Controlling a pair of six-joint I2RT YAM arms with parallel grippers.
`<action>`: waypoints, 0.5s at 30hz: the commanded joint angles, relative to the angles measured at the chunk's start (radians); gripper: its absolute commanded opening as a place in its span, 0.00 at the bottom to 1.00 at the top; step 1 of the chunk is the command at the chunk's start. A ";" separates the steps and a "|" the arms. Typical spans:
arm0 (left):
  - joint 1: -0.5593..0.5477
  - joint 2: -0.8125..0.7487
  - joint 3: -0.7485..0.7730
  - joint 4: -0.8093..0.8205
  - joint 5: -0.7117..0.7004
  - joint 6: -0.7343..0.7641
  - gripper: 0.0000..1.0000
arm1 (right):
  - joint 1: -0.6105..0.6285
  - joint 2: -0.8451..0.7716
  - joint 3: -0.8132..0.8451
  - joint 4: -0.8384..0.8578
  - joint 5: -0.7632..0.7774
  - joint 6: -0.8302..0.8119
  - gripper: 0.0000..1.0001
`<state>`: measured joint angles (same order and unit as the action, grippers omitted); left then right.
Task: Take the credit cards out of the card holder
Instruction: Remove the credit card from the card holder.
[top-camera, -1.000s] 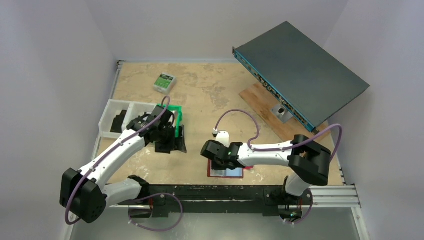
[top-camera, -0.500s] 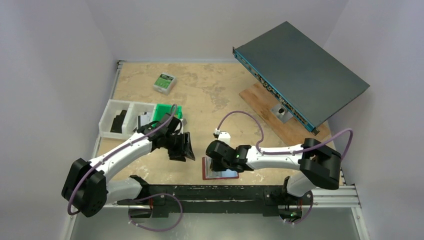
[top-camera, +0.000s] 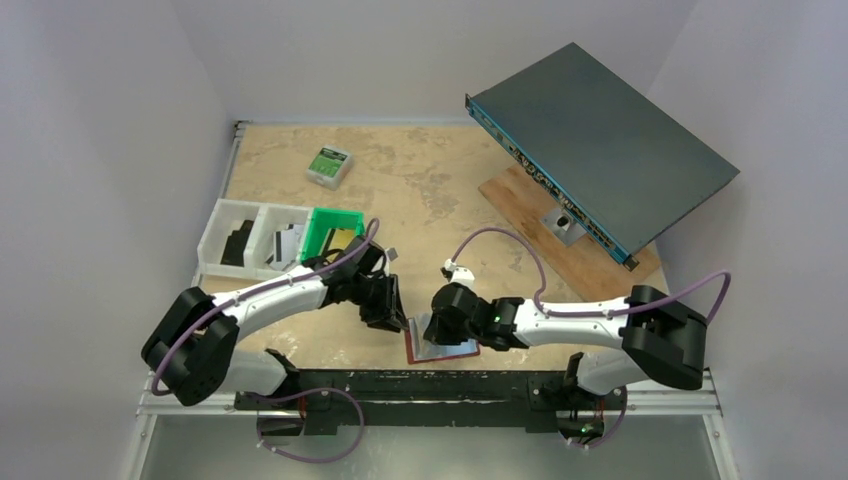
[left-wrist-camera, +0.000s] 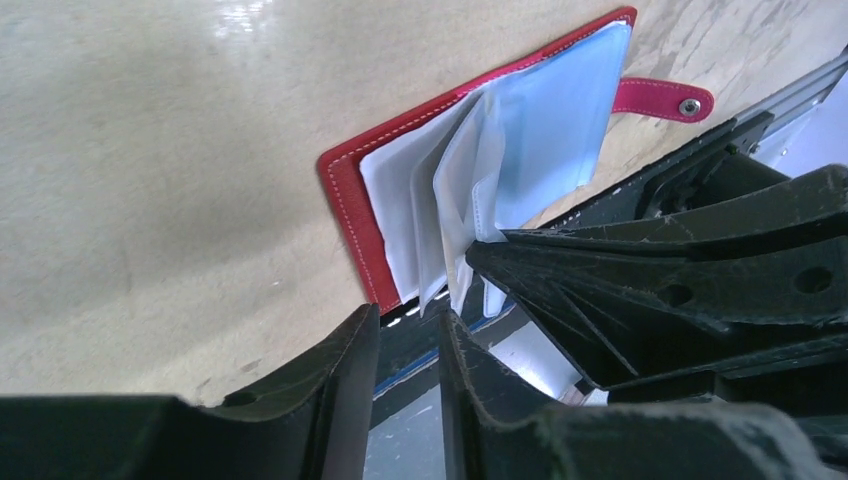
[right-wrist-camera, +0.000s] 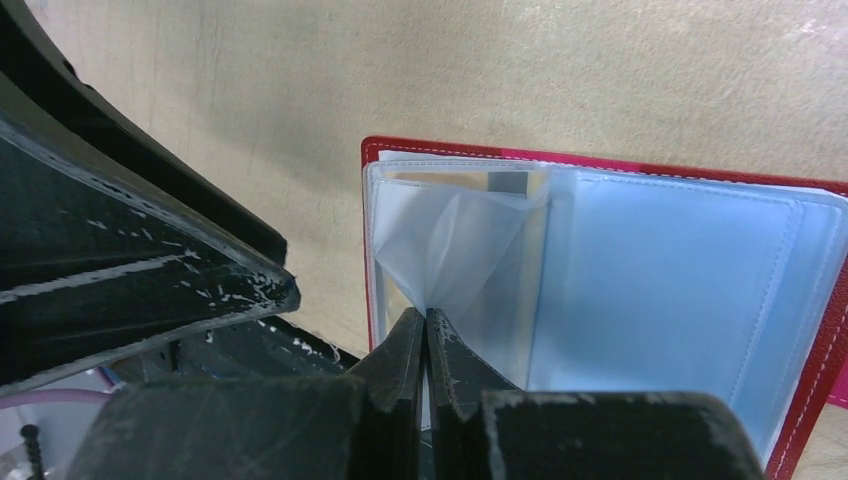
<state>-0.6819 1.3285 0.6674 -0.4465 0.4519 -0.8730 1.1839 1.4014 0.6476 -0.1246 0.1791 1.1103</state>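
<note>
We are pinching the red card holder (right-wrist-camera: 680, 260) by a clear sleeve with our right end effector (right-wrist-camera: 426, 315), our left end effector (left-wrist-camera: 408, 315) hanging slightly spread beside it.

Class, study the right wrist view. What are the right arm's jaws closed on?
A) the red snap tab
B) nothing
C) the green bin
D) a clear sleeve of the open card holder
D: the right gripper has its jaws shut on a clear sleeve that peaks up from the open card holder.
</note>
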 joint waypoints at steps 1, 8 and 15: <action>-0.036 0.023 0.009 0.085 0.028 -0.047 0.25 | -0.021 -0.060 -0.036 0.084 -0.027 0.038 0.00; -0.063 0.039 0.008 0.136 0.045 -0.085 0.17 | -0.040 -0.109 -0.065 0.099 -0.039 0.055 0.00; -0.076 0.109 0.004 0.166 0.023 -0.097 0.09 | -0.055 -0.124 -0.100 0.138 -0.068 0.077 0.00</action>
<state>-0.7494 1.3964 0.6674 -0.3367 0.4732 -0.9497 1.1389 1.2987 0.5644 -0.0509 0.1337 1.1576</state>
